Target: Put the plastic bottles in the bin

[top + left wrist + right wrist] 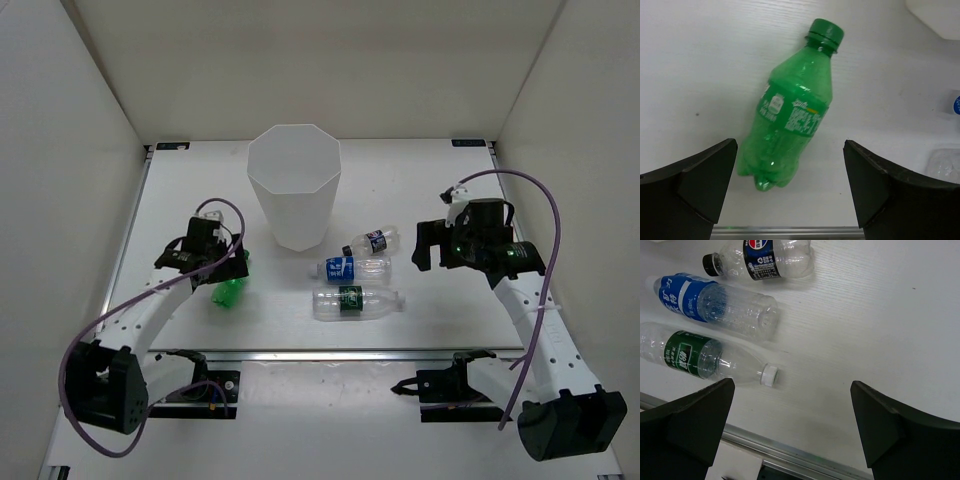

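Checking the bin, I see no bottle inside; all four lie on the counter. The green bottle lies near-left of the bin, below my left claw, jaws wide. Three clear bottles lie near-right; my right claw hangs open beside them

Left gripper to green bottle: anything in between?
Nothing: left wrist view shows only bare table between the open left gripper and the green bottle.

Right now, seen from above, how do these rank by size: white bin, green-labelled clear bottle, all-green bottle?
1. white bin
2. green-labelled clear bottle
3. all-green bottle, though the left arm partly hides it
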